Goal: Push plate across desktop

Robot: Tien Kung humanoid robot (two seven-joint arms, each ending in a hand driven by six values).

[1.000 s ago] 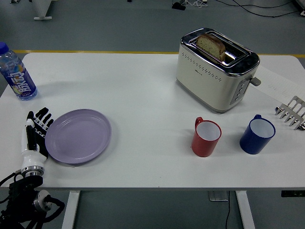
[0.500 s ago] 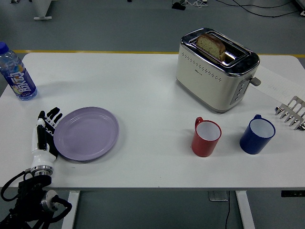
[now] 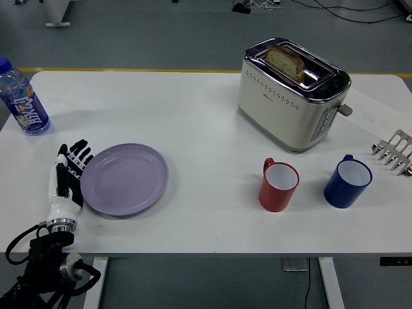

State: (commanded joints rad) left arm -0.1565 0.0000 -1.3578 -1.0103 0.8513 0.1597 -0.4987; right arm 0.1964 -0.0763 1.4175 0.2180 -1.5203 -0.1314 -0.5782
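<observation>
A lilac plate (image 3: 124, 178) lies flat on the white table (image 3: 193, 116), left of the middle near the front. My left hand (image 3: 69, 172) stands on edge against the plate's left rim, fingers open and spread apart, holding nothing. The arm rises from the lower left corner. The right arm is out of view.
A water bottle (image 3: 24, 98) stands at the far left. A toaster (image 3: 293, 90) with bread stands at the back right. A red mug (image 3: 279, 185) and a blue mug (image 3: 347, 182) stand right of the plate. A metal rack (image 3: 394, 151) lies at the right edge.
My left hand has slid rightward along the table, and the plate has moved to the right with it, about its own rim's width per step.
</observation>
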